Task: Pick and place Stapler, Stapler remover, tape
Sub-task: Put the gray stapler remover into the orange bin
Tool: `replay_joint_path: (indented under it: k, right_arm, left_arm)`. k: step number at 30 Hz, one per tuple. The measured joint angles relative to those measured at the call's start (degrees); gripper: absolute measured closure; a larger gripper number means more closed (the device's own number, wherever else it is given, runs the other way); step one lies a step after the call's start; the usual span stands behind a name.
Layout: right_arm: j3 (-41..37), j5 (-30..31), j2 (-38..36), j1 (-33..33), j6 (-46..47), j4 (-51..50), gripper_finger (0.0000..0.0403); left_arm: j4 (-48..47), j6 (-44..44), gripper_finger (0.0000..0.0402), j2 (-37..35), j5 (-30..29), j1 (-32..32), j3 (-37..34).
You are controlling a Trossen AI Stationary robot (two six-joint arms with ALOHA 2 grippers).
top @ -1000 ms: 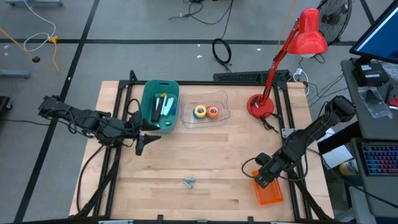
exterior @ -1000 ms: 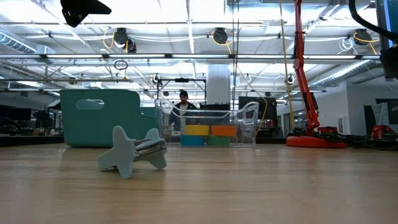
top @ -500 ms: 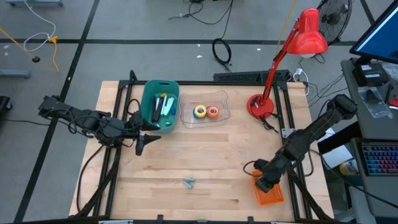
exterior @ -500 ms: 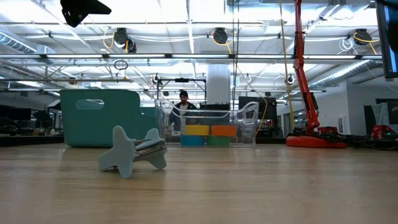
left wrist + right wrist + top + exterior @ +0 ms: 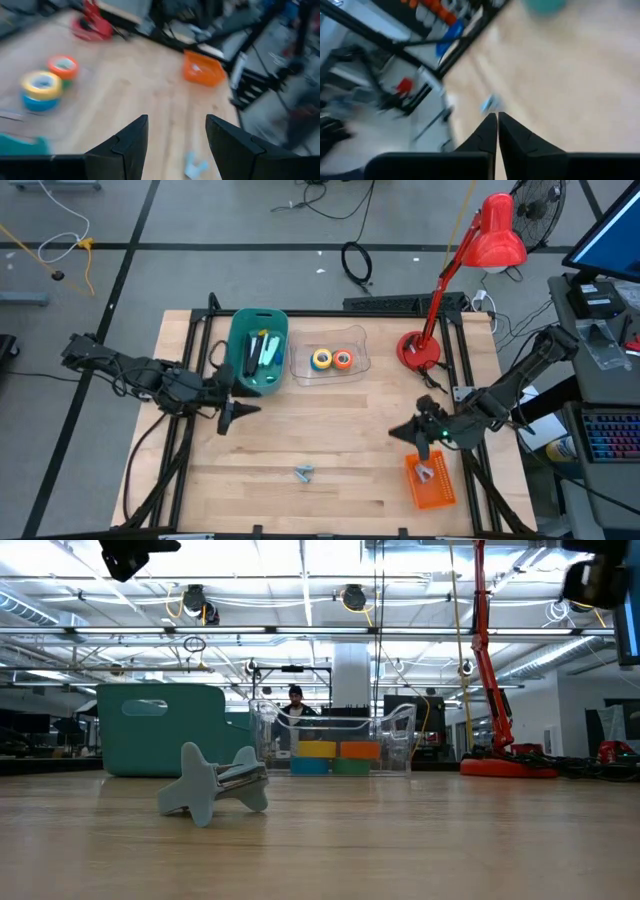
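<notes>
**A:** Where do your two claws sit right now?

**B:** Your left claw (image 5: 228,416) hangs over the desk (image 5: 330,440) just in front of the teal bin (image 5: 256,350), and its wrist view shows the two fingers spread apart with nothing between them. Your right claw (image 5: 408,432) is above the desk's right side, just behind the orange basket (image 5: 431,482); its fingers are pressed together, and nothing shows between them.

**A:** And the things you're meant to move?

**B:** The staple remover (image 5: 305,472), a pale blue-grey piece, lies alone on the bare wood near the front edge, well apart from both claws. In the low view it rests tipped on its wings (image 5: 214,783). The tape rolls (image 5: 331,359) sit in the clear tray (image 5: 358,362) beside the teal bin: you can see yellow over blue and orange over green, stacked in pairs. Something small and pale lies inside the orange basket, too small to identify.

**A:** Anything else on the desk?

**B:** A red lamp (image 5: 466,266) stands at the back right corner. A person (image 5: 295,697) shows far behind the tray in the low view.
</notes>
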Motion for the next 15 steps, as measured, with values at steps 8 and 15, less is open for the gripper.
replay_joint_path:
  k: [8,15]
  right_arm:
    - [-1.4,10.8,-2.6,-3.2,-18.5,-1.0,0.0399]
    - [-9.8,8.9,-10.8,-5.5,-24.3,2.2,0.0390]
  left_arm:
    - [2.5,-6.8,0.0199,9.9,12.3,0.0,0.0]
    - [7.9,-10.2,0.0199,19.0,15.2,0.0,0.0]
